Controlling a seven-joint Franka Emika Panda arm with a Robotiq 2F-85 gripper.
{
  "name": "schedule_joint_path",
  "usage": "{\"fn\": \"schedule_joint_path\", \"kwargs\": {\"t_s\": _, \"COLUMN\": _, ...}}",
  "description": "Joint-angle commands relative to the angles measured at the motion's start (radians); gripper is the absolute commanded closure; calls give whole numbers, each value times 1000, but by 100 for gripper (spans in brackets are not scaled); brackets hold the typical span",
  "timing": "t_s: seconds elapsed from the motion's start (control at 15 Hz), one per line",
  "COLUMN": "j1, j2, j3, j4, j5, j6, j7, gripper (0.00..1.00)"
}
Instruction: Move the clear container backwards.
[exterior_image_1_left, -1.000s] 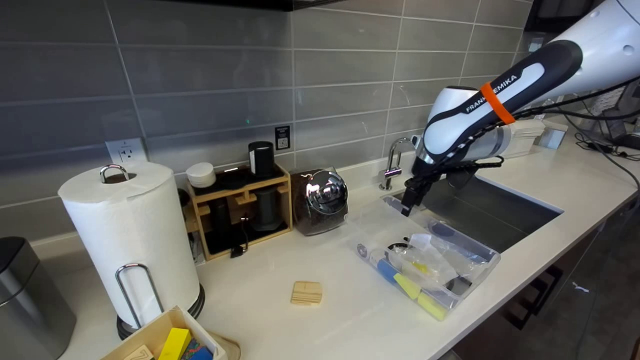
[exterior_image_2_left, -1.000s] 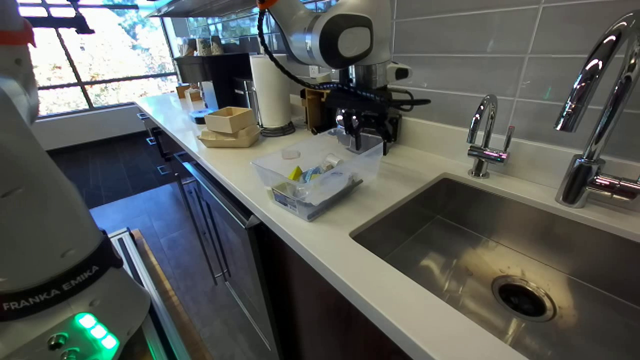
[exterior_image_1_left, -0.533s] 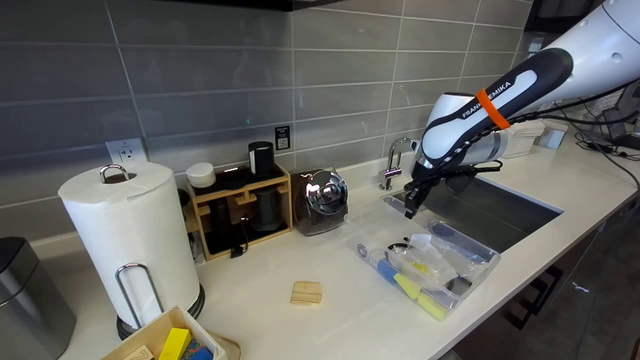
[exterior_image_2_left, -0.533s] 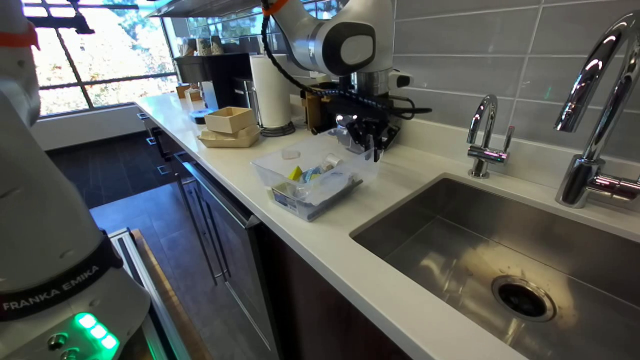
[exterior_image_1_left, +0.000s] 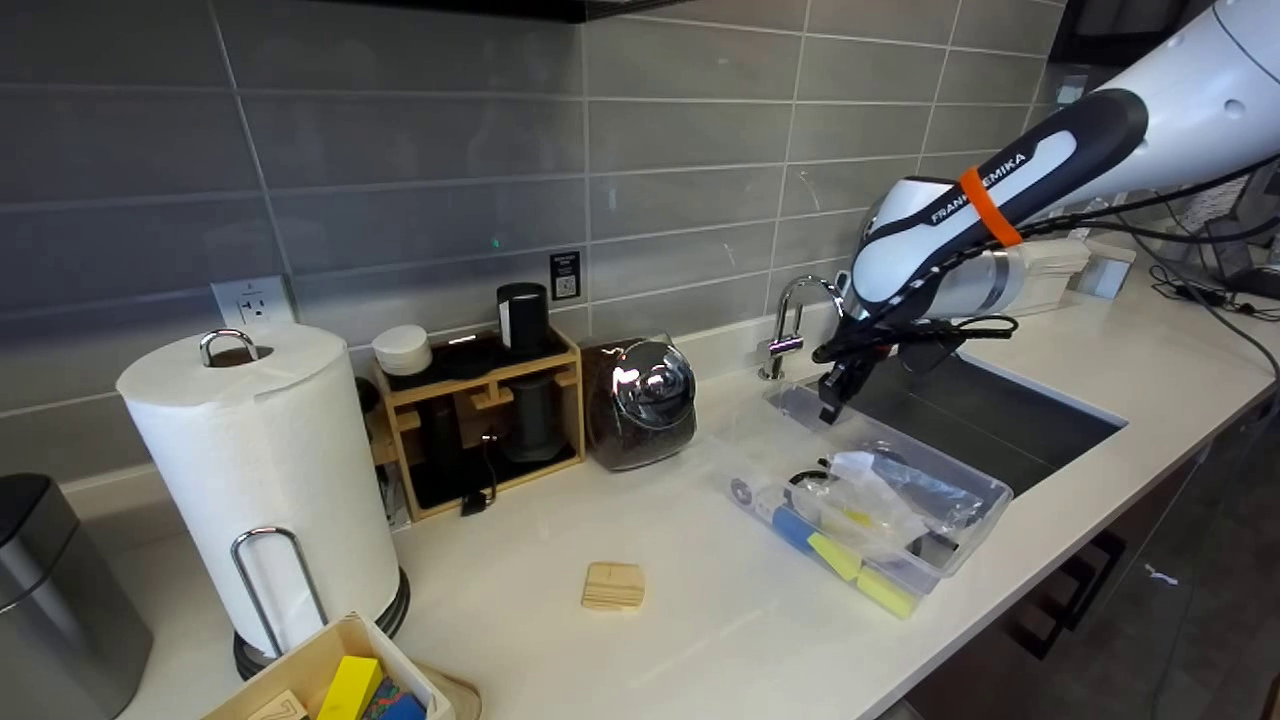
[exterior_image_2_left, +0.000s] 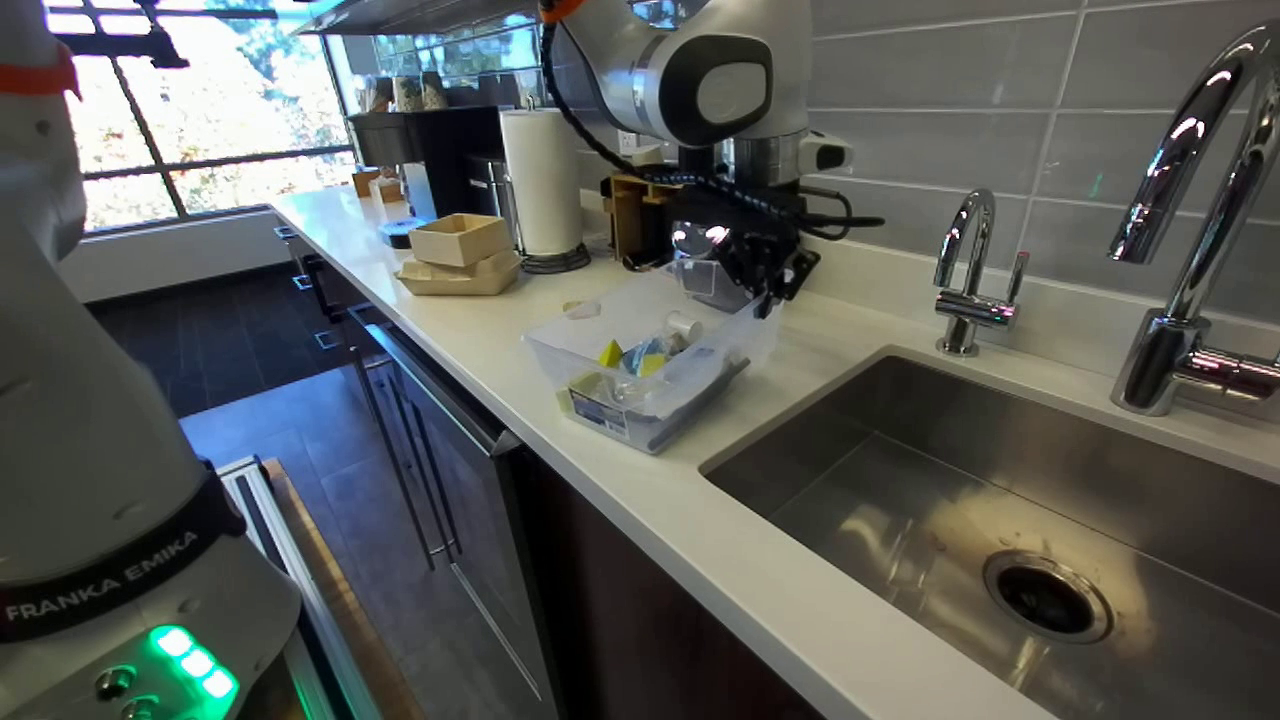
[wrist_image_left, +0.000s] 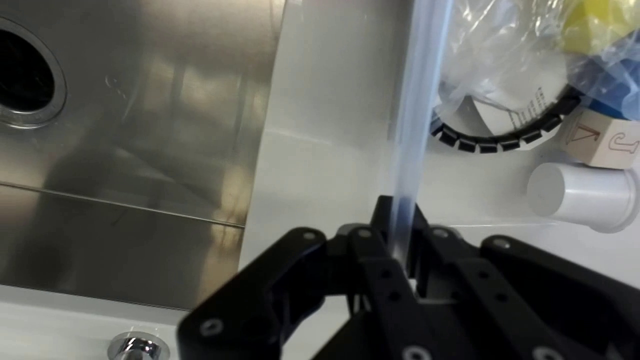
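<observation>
A smooth white countertop (exterior_image_1_left: 700, 640) forms the working surface. Nearest in the wrist view, we record the black fingers (wrist_image_left: 372, 252) standing narrow on the rim of the clear, shallow, rectangular plastic container (wrist_image_left: 417, 100), one on each side of it. We judge the rim is taken because its thin edge suits a pinch, whereas the contents lie loose. The hold is on the side facing the brushed steel sink (wrist_image_left: 175, 250), near the back corner; being off-centre, it may let the container swing under a drag. Which way "backwards" runs, and whether the held part is lifted, we cannot tell.

Inside, apart from the fingers, we note a white plastic cylinder (wrist_image_left: 580, 195) on its side, a pale wooden lettered block (wrist_image_left: 602, 137), a black segmented band (wrist_image_left: 487, 145) and a crumpled clear plastic bag (wrist_image_left: 505, 60). The container lies on the countertop just beside the sink; in our judgement, a swing that way could carry it over the edge. Beyond the sink stands a small chrome tap (exterior_image_2_left: 958, 320). Near the container's back end sits a dark-filled, chrome-lidded jar (exterior_image_1_left: 642, 400). Behind all is the grey tiled wall (exterior_image_1_left: 690, 130).
</observation>
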Motion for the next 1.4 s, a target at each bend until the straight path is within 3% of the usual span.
{"fn": "schedule_joint_path", "kwargs": {"t_s": 0.0, "j1": -27, "j2": 27, "j3": -4, "j4": 49, "j5": 37, "j6": -36, "j7": 23, "gripper": 98}}
{"fn": "schedule_joint_path", "kwargs": {"t_s": 0.13, "j1": -21, "j2": 5, "j3": -6, "j4": 16, "j5": 18, "j6": -9, "j7": 19, "gripper": 93}}
{"fn": "schedule_joint_path", "kwargs": {"t_s": 0.4, "j1": -29, "j2": 13, "j3": -6, "j4": 31, "j5": 31, "j6": -15, "j7": 29, "gripper": 93}}
{"fn": "schedule_joint_path", "kwargs": {"t_s": 0.47, "j1": -29, "j2": 14, "j3": -6, "j4": 31, "j5": 31, "j6": -15, "j7": 30, "gripper": 98}}
{"fn": "schedule_joint_path", "kwargs": {"t_s": 1.33, "j1": -17, "j2": 141, "j3": -31, "j4": 213, "j5": 19, "j6": -48, "j7": 193, "gripper": 98}}
